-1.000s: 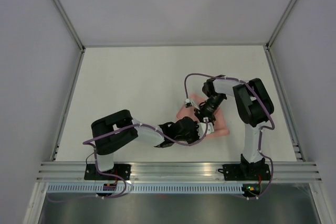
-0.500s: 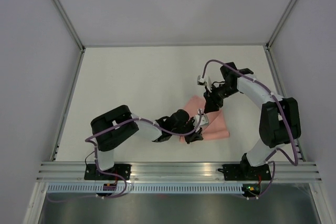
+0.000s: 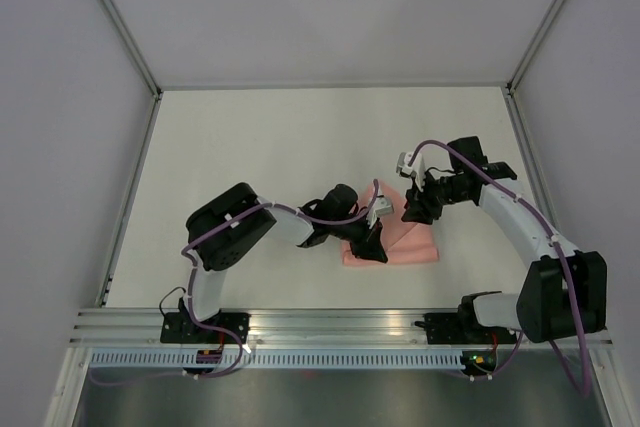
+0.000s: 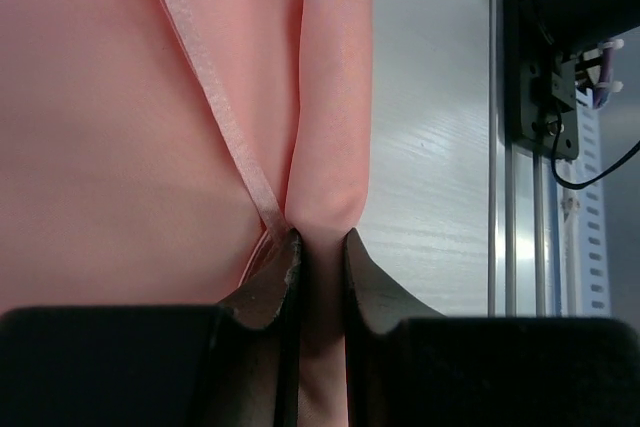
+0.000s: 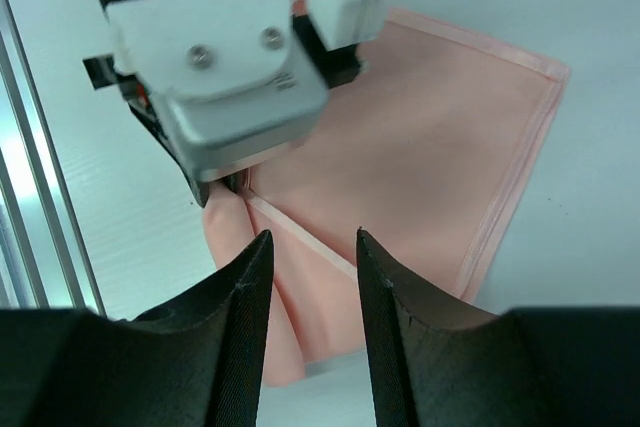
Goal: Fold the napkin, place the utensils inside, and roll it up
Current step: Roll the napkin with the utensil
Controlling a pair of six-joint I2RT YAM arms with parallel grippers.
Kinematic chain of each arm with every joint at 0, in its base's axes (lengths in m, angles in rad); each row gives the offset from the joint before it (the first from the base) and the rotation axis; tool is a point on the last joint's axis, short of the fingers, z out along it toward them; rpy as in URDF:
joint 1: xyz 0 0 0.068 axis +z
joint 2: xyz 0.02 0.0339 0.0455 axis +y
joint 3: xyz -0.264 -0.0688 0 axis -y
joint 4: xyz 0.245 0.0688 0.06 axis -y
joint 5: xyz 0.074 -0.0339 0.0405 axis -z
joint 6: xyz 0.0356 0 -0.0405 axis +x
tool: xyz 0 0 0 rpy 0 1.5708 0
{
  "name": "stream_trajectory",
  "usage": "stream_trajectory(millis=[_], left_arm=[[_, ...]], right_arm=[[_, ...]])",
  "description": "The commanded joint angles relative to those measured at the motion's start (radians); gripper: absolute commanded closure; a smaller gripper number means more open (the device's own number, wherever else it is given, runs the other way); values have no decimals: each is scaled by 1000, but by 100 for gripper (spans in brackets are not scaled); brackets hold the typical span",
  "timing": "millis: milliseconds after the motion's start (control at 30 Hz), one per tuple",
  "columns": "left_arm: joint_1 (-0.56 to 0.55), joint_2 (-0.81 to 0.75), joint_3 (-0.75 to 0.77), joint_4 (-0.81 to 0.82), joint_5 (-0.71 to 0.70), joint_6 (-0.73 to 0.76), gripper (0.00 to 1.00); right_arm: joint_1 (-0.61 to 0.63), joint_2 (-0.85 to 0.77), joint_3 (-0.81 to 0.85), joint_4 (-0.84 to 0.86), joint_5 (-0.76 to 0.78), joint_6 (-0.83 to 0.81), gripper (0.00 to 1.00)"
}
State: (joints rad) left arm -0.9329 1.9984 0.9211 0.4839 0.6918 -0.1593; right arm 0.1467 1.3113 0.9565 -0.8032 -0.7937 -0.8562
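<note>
Rolling step, I'd judge: left gripper [image 4: 320, 245] clamps the rolled edge of the napkin [image 3: 410, 243], lying on the desk [image 3: 250, 147] between the arms. Right gripper [image 5: 312, 237] hovers above, jaws apart, empty. Next: turn the roll onward without slip.

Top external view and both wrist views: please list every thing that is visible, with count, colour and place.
napkin: one, salmon pink, partly folded, on the table between the two arms
table: one, white, under everything
rail: one, silver, along the near table edge
walls: three, pale grey, left, far and right of the table
left tool: one, black, shut on a fold of the napkin
right tool: one, black, open, above the napkin, holding nothing
</note>
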Motion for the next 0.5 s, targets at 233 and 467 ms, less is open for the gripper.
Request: stream_trajectory(millis=[233,467], left_arm=[[86,200,47,-392,57,-71,98],[108,246,87,-436,71,-123,98]], right_arm=[[74,-139,-226,99,100,-158,50],[285,-256,-374,234,243,-86,43]])
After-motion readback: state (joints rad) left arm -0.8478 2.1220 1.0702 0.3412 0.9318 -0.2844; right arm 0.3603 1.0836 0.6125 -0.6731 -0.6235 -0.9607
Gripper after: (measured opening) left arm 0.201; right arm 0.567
